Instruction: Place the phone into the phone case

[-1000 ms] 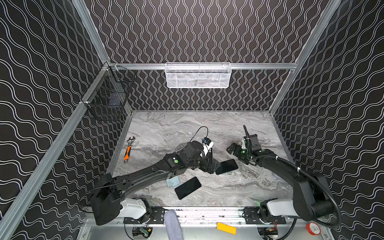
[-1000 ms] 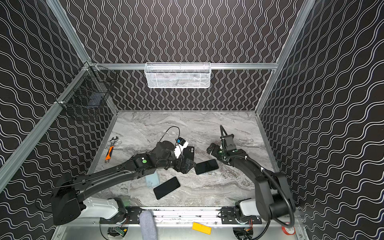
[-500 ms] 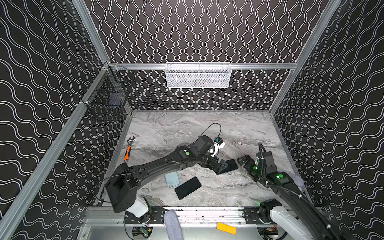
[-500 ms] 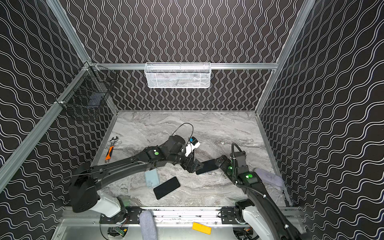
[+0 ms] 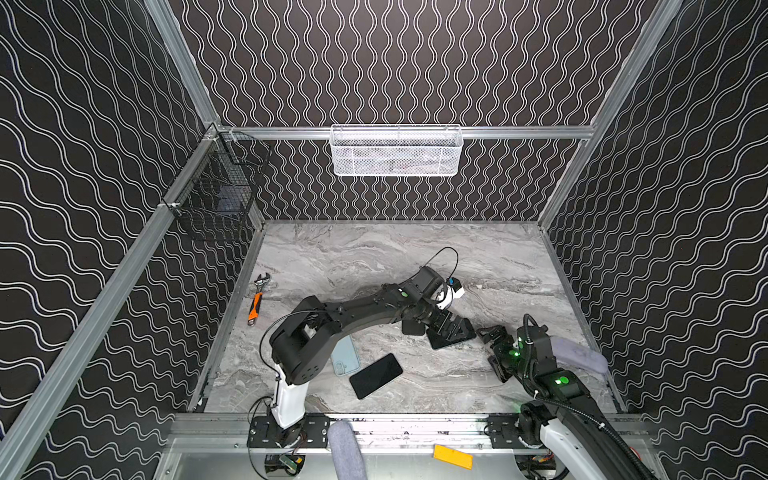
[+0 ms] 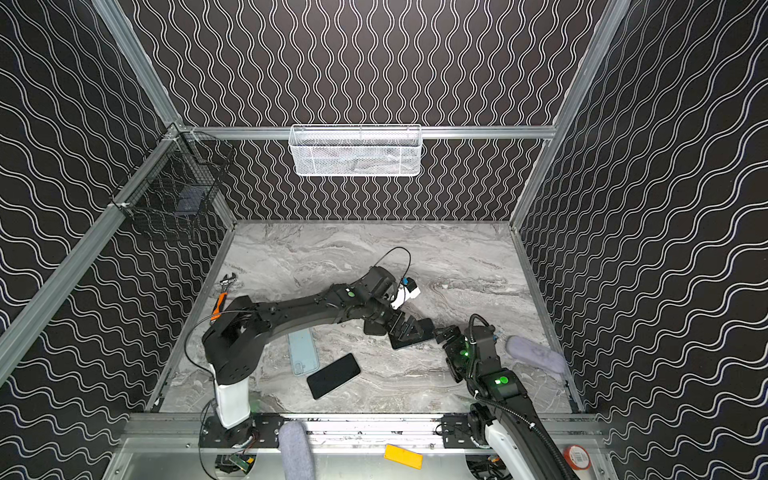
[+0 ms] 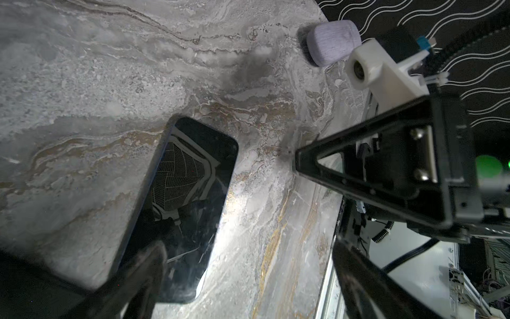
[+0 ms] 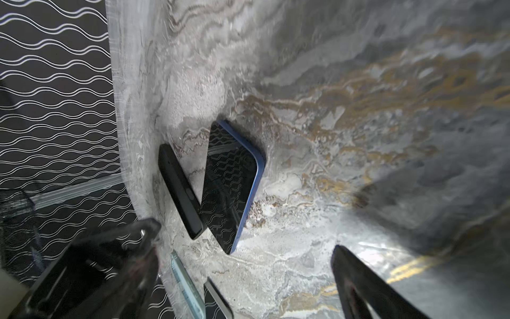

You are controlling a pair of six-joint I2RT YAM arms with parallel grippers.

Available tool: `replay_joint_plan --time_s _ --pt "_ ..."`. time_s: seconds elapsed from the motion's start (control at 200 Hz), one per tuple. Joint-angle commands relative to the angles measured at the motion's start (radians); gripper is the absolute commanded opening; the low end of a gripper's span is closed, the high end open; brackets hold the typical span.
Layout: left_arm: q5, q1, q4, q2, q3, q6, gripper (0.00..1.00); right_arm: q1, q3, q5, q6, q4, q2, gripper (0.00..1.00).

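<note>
Phone (image 7: 190, 193) flat on marble table (image 5: 374, 257) beneath wide-open left gripper (image 5: 454, 331); right gripper (image 5: 493, 352) also open, empty.

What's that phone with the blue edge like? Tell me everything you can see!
The blue-edged phone is a flat rectangle with rounded corners, a glossy dark screen and a thin blue rim. The screen mirrors the wavy walls. It lies flat, screen up, on the marble table. A black slab lies beside it and seems to touch one short end. The open left gripper hovers over one end; whether it touches is unclear.
</note>
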State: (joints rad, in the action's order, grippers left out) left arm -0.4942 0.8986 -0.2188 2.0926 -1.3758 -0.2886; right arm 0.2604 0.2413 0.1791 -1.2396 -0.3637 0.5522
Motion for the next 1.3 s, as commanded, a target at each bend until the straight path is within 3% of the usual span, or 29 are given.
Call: replay_joint_plan --time_s 0.0,0.265,0.741,0.806,1.051,1.291 --pt "-0.028 -0.008 0.049 0.034 -0.031 0.009 0.96 -0.004 -0.03 0.059 -0.071 0.129 0.009 1.0" --pt "-0.029 -0.027 0.047 0.118 -0.08 0.036 0.93 -0.019 -0.105 0.105 -0.174 0.337 0.055 0.99" --pt "-0.064 -0.032 0.114 0.163 -0.023 0.011 0.82 -0.061 -0.115 0.121 -0.212 0.465 0.183 0.99" --pt "-0.055 -0.031 0.118 0.162 -0.013 0.005 0.77 -0.077 -0.117 0.137 -0.213 0.498 0.217 0.99" --pt "-0.057 -0.03 0.14 0.152 0.019 -0.016 0.75 -0.101 -0.091 0.195 -0.202 0.6 0.368 0.99" --pt "-0.05 -0.015 0.155 0.117 0.057 -0.03 0.74 -0.111 -0.041 0.178 -0.154 0.619 0.452 0.99"
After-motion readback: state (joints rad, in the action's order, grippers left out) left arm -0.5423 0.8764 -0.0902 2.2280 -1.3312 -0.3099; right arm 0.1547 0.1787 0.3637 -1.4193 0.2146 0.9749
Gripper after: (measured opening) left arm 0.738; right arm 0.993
